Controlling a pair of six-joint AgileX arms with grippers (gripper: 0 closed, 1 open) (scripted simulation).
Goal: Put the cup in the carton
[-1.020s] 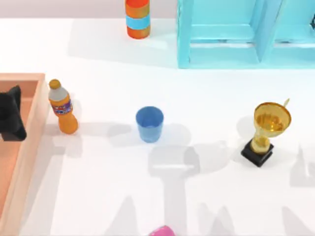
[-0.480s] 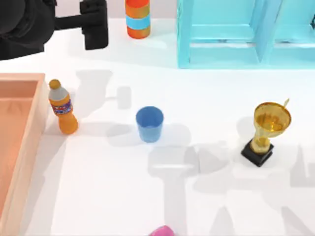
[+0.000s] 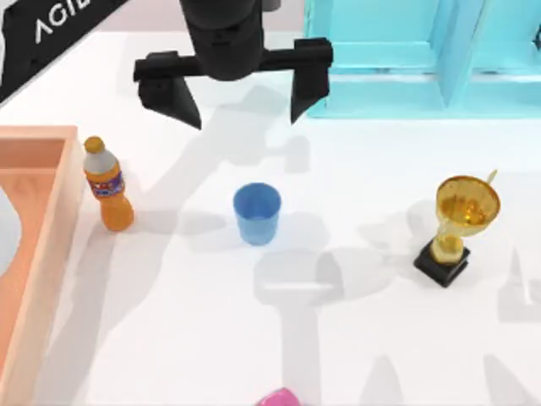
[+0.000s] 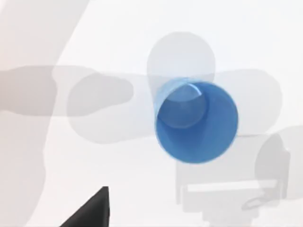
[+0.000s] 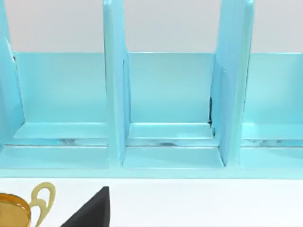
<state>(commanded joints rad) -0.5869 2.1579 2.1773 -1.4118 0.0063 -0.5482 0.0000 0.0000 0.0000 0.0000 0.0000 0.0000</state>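
At the top view's left edge sits the carton, a thick-walled peach-tan box with an orange-brown floor, open at the top so it can take the cup from above. Just beside its right wall stands an orange drink bottle with a yellow cap and a dark label, upright and well left of the cup.

The cup, a smooth blue tumbler that tapers slightly and has no handle, stands upright on the white table, mouth up, roughly midway between the bottle and the trophy. The left wrist view looks down into the cup and shows its round rim and pale inside bottom.

Beyond the cup, toward the table's far edge, hangs the left gripper, black and angular, its two fingers spread wide apart with nothing between them. That spread looks wider than the cup, which suggests it is lining up to descend around it; it is not yet over the cup.

At the near edge, a rounded pink object peeks in.

Right of the gripper is a light-blue shelf frame, flat-panelled with upright dividers. Right of the cup stands a glossy gold trophy on a black base.

The right gripper faces the shelf frame; I cannot tell its state.
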